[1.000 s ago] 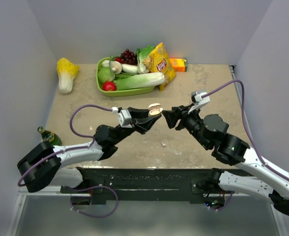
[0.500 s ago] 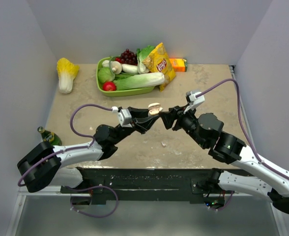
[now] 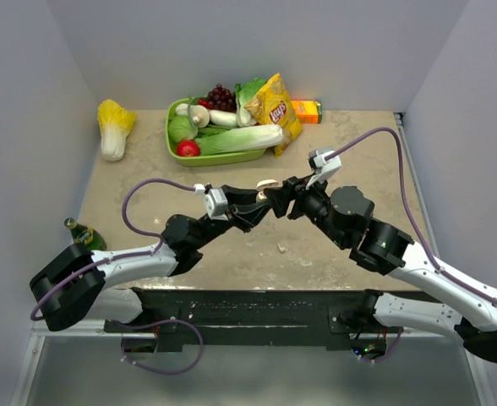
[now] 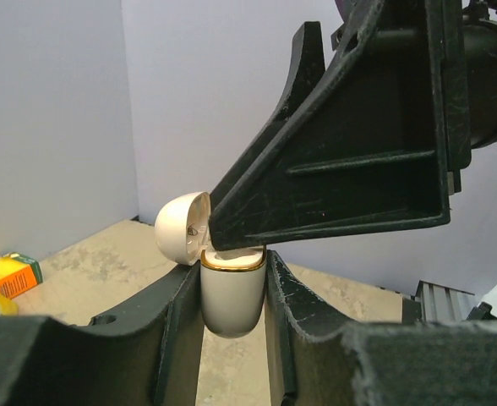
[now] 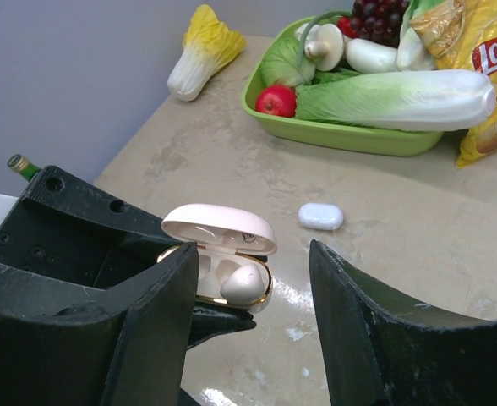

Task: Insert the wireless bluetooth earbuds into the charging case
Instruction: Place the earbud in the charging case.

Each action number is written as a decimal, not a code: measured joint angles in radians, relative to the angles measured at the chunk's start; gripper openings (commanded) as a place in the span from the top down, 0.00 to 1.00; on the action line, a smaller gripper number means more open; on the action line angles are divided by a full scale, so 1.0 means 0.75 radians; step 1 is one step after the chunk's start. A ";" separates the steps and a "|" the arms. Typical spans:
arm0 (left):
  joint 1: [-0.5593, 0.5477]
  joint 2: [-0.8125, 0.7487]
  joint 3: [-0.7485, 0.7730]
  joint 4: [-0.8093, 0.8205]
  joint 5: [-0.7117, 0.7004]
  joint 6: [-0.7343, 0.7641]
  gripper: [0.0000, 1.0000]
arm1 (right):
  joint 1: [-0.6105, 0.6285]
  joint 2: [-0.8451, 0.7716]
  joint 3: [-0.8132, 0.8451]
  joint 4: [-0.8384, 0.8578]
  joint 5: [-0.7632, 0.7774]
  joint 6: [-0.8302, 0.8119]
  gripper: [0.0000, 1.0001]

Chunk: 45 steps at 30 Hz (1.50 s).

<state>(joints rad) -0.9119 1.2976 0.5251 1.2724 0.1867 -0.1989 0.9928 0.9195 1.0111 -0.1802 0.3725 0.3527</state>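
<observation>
My left gripper [image 4: 232, 283] is shut on the white charging case [image 4: 230, 298] and holds it upright above the table, lid open; both show in the top view, gripper [image 3: 259, 197] and case [image 3: 267, 184]. My right gripper [image 5: 253, 249] is open, its fingers [image 5: 160, 296] straddling the case [image 5: 219, 227]; it is also in the top view [image 3: 284, 196]. One white earbud [image 5: 243, 283] rests in the case's near well. A small white rounded piece [image 5: 320, 216], seemingly the other earbud, lies on the table beyond the case.
A green tray [image 3: 225, 157] of vegetables and grapes stands at the back, with a chips bag [image 3: 275, 110] and an orange box [image 3: 308, 111] beside it. A cabbage [image 3: 113, 127] lies back left. A green bottle [image 3: 81, 233] stands at the left edge.
My right arm has moved left to the case, and its fingers now hang over the open case. The left arm has held still with the case.
</observation>
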 measured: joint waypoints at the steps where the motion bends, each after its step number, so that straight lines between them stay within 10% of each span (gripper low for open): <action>1: 0.000 0.000 0.000 0.001 0.001 0.000 1.00 | 0.000 0.005 0.006 0.000 0.000 -0.002 0.40; 45: 0.000 -0.026 0.000 0.005 0.004 0.001 1.00 | 0.000 -0.143 -0.045 -0.101 0.050 -0.027 0.38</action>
<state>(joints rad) -0.9119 1.2781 0.5251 1.2762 0.1894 -0.1986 0.9928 0.8120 0.9775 -0.2562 0.4103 0.3321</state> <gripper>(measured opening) 0.347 0.625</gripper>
